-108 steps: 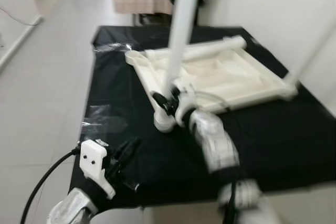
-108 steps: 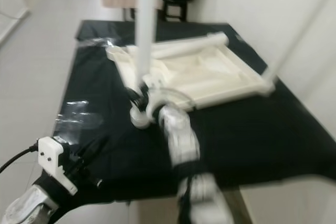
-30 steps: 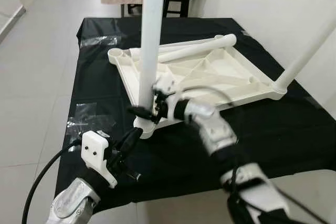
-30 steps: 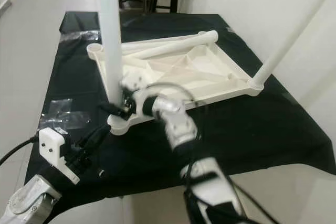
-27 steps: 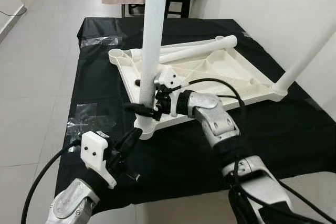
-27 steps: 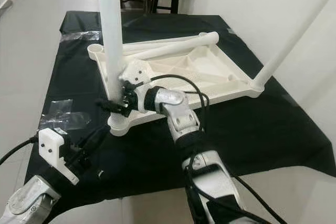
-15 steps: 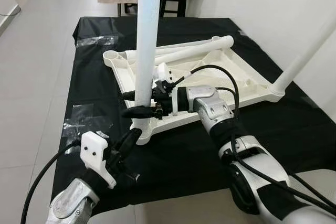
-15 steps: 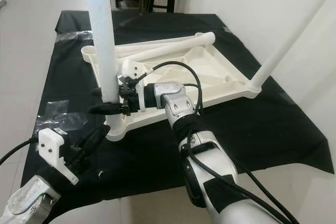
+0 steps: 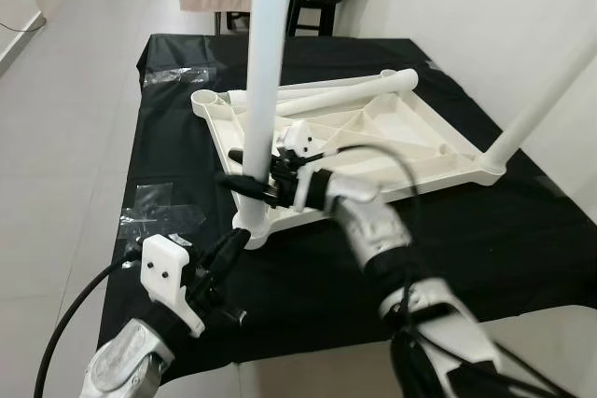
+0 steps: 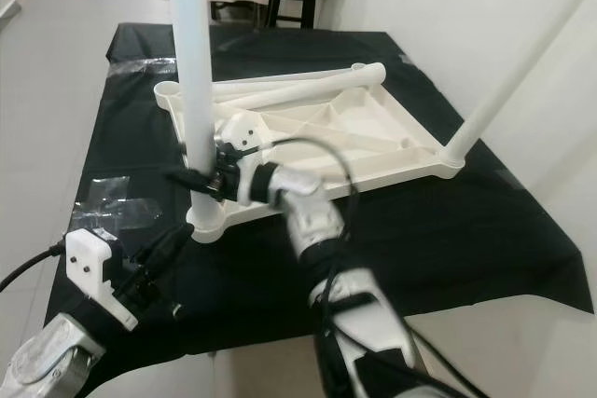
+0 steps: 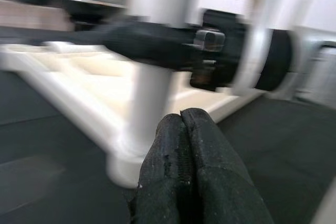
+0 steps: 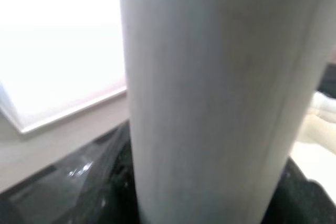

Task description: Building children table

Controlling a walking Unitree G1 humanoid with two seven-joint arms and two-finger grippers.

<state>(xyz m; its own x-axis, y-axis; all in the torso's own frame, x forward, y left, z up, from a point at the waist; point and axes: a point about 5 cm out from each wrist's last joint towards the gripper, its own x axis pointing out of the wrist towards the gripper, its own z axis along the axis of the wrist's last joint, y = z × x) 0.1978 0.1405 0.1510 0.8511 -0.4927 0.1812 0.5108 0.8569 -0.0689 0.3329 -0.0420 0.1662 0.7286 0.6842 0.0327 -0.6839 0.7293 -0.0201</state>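
A white plastic table top [image 9: 434, 142] lies upside down on the black-covered table [image 9: 485, 230]. One white leg [image 9: 264, 44] stands upright in its near left corner socket [image 9: 250, 226]. My right gripper [image 9: 235, 167] is a little above that socket, fingers on either side of the leg and shut on it; in the right wrist view the leg [image 12: 210, 93] is very close. A second leg [image 9: 541, 100] rises from the right corner. Loose legs [image 9: 345, 89] lie across the far side. My left gripper [image 9: 241, 240] is shut and empty just in front of the socket [image 11: 123, 166].
Clear plastic bags [image 9: 159, 216] lie on the cloth at the left, another [image 9: 182, 74] at the far left corner. A dark stool [image 9: 308, 2] stands beyond the table. A white wall runs along the right. Tiled floor [image 9: 65, 137] lies to the left.
My right gripper has slid further around the upright leg, its fingers now reaching past it on both sides. The left gripper has stayed put. The view has shifted slightly.
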